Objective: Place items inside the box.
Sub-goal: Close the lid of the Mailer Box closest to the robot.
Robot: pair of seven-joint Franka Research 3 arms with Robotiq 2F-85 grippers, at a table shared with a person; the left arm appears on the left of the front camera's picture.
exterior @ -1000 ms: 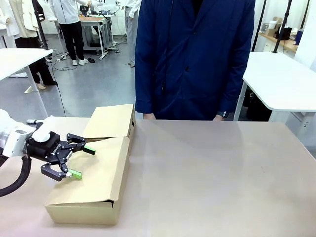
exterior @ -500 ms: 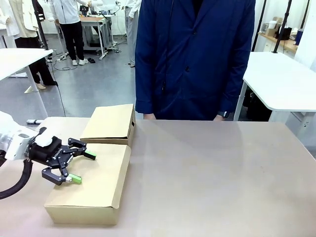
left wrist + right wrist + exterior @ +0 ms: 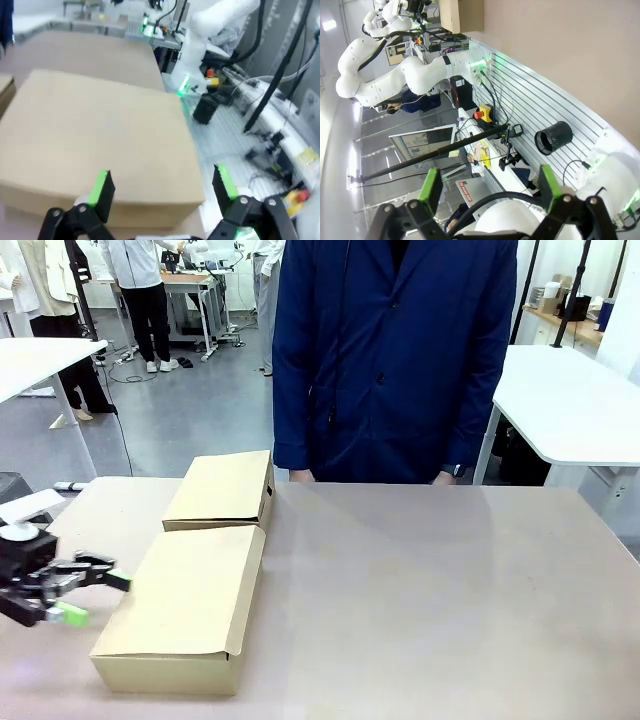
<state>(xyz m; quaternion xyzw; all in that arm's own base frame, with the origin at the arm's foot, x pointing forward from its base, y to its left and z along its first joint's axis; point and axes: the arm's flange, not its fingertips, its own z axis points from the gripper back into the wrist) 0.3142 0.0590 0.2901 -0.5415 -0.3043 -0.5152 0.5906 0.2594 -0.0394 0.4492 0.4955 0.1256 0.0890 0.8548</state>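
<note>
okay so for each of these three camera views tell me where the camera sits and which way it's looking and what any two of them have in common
Front view: between the arms, facing the person across the table; left gripper open at picture left.
Left wrist view: on the left wrist, looking over the closed box; own green-padded fingers apart.
Right wrist view: on the right wrist, off the table's edge; right gripper open.
Shared: front and left wrist views both show that box.

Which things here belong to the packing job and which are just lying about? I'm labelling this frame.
Job: larger box, lid shut; left gripper, open and empty beside it.

Lying about: smaller box behind it; white side table; person's blue coat.
</note>
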